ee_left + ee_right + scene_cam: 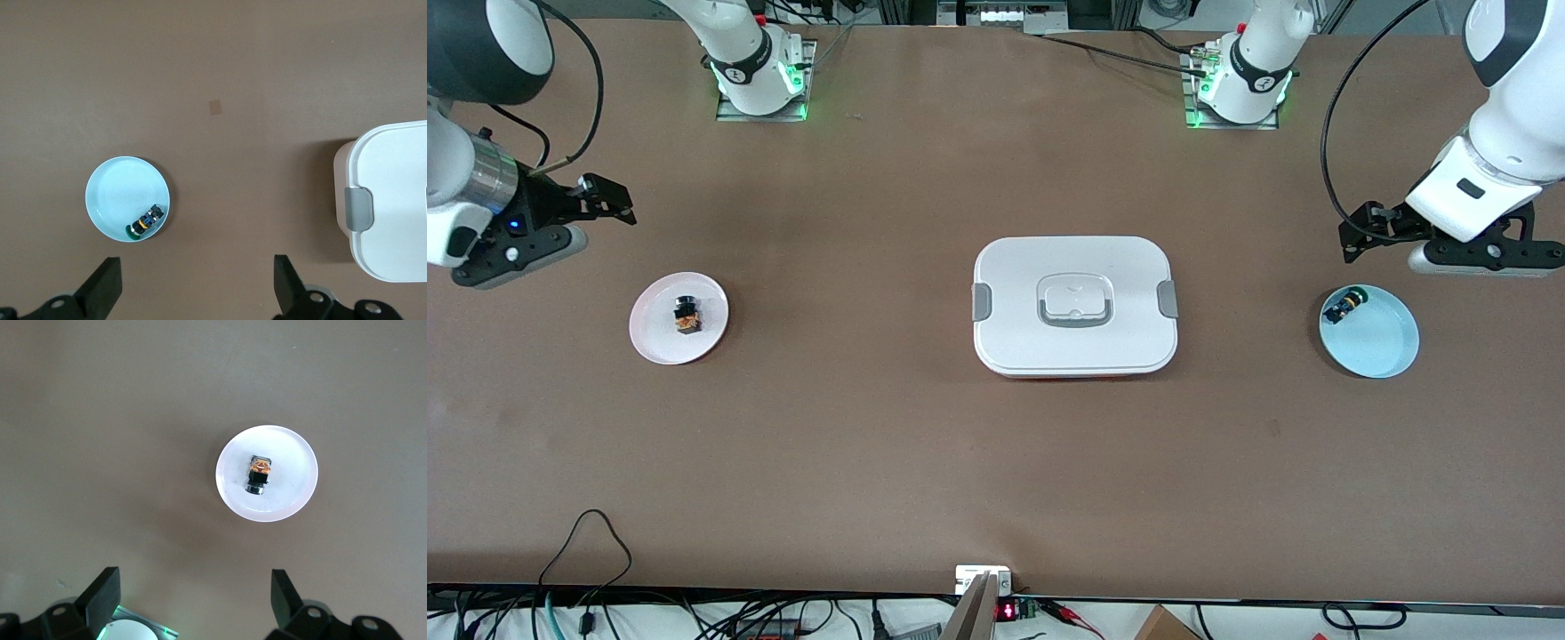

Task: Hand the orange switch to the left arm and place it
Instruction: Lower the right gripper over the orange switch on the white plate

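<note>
- On the pale pink round plate (654, 342) sits the tiny black-and-orange switch (687, 316); right gripper (600, 203), jaws wide, should descend centred over it.
- Left gripper (1360, 233) waits, jaws wide, near the light blue plate (1387, 351); keep clear of the large white plastic box (1074, 306).

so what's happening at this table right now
Nothing is being handled yet. The orange switch lies on a pink plate toward the right arm's end of the table, and the right gripper hangs open above the table near that plate. The box sits closed in the middle. The left gripper waits open near a blue plate that holds a small black-and-blue part.
</note>
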`<action>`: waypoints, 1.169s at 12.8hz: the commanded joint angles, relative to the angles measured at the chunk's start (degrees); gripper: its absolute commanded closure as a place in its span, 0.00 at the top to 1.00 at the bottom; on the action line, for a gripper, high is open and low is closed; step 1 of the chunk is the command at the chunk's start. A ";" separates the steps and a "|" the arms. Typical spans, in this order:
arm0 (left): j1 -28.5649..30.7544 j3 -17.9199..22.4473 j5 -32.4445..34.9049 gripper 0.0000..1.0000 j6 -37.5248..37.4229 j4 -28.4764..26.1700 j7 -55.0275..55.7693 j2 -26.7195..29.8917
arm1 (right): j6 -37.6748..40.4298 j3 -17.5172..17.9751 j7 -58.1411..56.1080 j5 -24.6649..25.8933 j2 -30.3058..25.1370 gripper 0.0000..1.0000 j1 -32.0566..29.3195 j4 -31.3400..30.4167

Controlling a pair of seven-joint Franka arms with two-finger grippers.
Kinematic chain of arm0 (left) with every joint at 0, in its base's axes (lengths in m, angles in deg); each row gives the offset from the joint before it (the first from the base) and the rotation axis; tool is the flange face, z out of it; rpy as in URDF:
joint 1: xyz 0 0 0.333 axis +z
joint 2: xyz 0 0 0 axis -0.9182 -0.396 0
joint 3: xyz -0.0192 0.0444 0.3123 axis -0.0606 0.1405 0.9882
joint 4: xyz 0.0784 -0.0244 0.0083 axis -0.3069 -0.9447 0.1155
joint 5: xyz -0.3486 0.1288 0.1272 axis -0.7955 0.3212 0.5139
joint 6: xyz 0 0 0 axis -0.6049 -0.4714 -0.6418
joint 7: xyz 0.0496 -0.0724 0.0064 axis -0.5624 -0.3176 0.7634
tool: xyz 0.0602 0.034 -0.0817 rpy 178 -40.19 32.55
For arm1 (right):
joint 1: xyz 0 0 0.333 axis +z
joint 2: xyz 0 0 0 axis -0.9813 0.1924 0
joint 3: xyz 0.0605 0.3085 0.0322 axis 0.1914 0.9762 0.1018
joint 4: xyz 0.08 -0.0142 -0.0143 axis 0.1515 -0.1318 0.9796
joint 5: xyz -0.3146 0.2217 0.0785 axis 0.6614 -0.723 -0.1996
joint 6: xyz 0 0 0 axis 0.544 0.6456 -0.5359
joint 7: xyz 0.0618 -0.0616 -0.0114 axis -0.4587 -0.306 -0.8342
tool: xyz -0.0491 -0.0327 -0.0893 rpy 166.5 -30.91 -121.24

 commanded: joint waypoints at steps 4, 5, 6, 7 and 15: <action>1.10 -0.12 -1.75 1.00 -1.02 0.30 0.31 0.38 | -19.61 0.05 -32.32 0.50 2.94 1.00 -6.14 -13.32; 1.10 -0.12 -1.75 1.00 -1.02 0.30 -0.30 0.29 | -24.28 0.14 -38.39 1.20 3.37 1.00 -6.50 -16.14; 1.01 -0.20 -1.66 1.00 -1.11 0.30 -0.40 0.29 | -28.50 0.14 -44.71 2.42 3.46 1.00 -6.85 -18.52; 1.01 -0.29 -1.66 1.00 -1.11 0.30 -0.40 0.21 | -31.59 0.23 -51.22 3.22 4.07 1.00 -7.12 -20.11; 0.92 -0.56 -1.04 1.00 -1.29 3.82 -0.22 -2.25 | -47.79 2.25 -82.02 3.58 12.25 1.00 -8.61 -27.06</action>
